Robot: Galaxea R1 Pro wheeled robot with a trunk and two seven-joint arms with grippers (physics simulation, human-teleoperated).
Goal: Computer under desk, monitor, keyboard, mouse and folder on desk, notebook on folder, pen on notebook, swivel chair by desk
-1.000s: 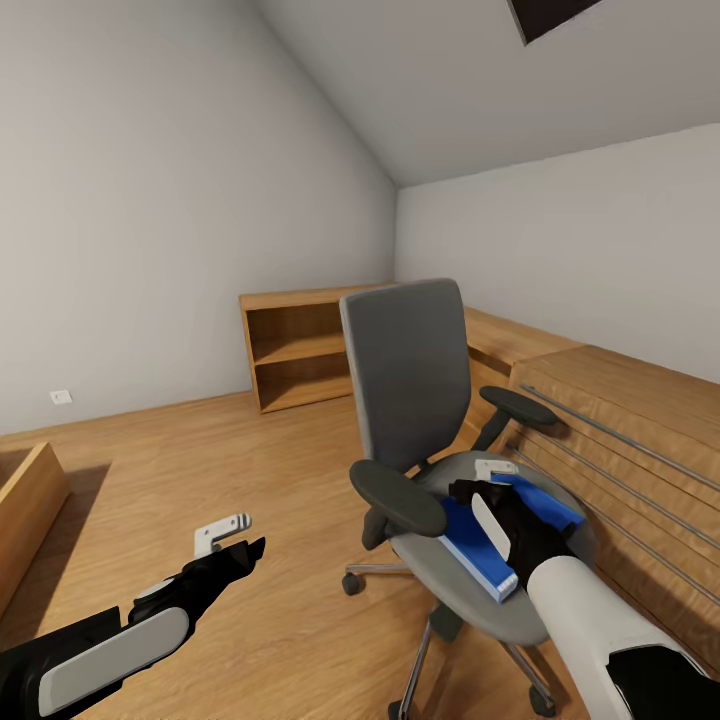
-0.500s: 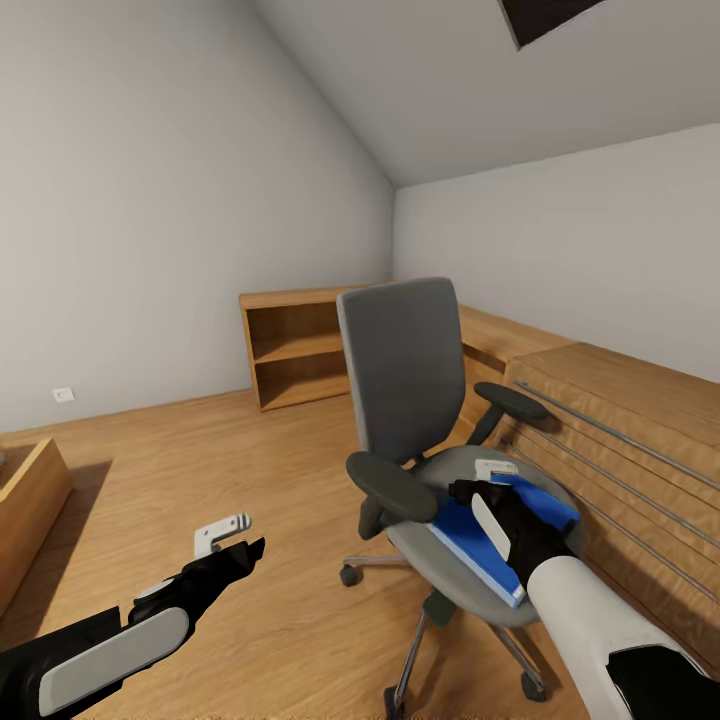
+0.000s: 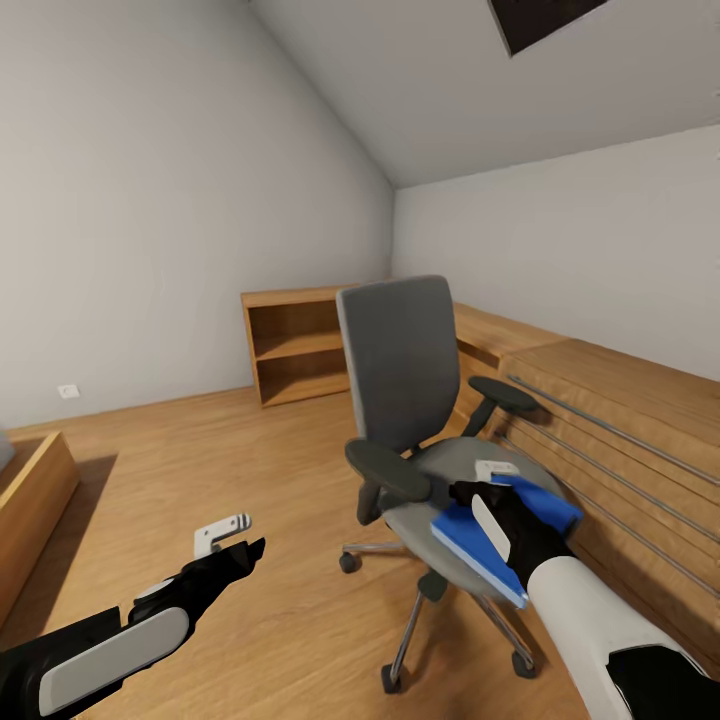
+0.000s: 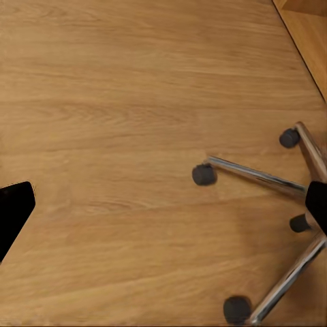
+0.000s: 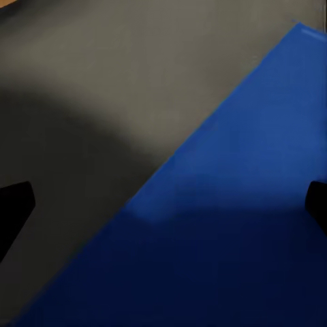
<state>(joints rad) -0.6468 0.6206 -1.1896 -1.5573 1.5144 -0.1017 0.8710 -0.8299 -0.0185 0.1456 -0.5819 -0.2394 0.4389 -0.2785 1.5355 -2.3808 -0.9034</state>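
Observation:
The grey swivel chair (image 3: 400,360) stands on the plank floor, its chrome base (image 4: 262,178) seen from above in the left wrist view. The blue folder (image 3: 470,545) lies on the seat (image 3: 440,470) and juts out past the seat's near edge. My right gripper (image 3: 492,490) is directly over the folder (image 5: 225,238), open, with its fingertips spread wide to either side. To the chair's left, my left gripper (image 3: 228,535) hangs open over bare floor. In the left wrist view nothing lies between the fingers of the left gripper (image 4: 163,204).
A low wooden shelf unit (image 3: 300,345) stands against the far wall behind the chair. A long wooden chest with metal rails (image 3: 620,420) runs along the right wall. A wooden box edge (image 3: 35,490) sits at the left. Open floor lies between it and the chair.
The chair stands where it was, but the folder now overhangs the seat edge. The view has shifted slightly. Both grippers stay as they were.

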